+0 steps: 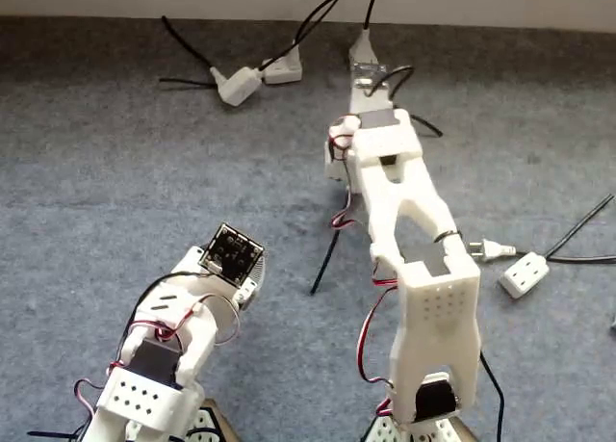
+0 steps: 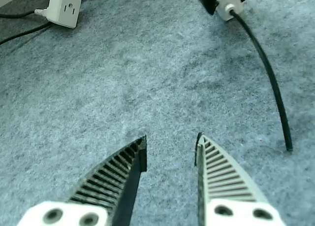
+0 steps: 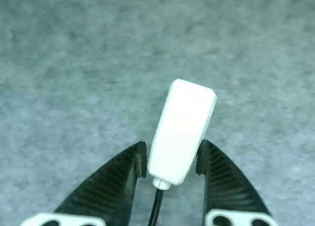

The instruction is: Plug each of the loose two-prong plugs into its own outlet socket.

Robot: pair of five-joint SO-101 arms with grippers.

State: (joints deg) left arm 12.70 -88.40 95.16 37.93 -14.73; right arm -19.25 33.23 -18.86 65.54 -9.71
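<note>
The right gripper (image 3: 171,154) is clamped on a white plug (image 3: 183,122); the left gripper (image 2: 170,149) waits.
High view: plug held at the far end of the right arm (image 1: 414,221), a socket (image 1: 525,273) beside that arm. Left wrist: fingers parted, empty. Right wrist: plug sits tilted; square it before inserting.

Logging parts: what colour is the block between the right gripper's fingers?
The rectangular plastic block is white; right wrist view shows it best.

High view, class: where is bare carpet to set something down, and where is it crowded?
Free: the carpet between the left arm and the far socket; also beside the right arm, beyond the loose plug. Crowded: around that plug, its socket and cables.
</note>
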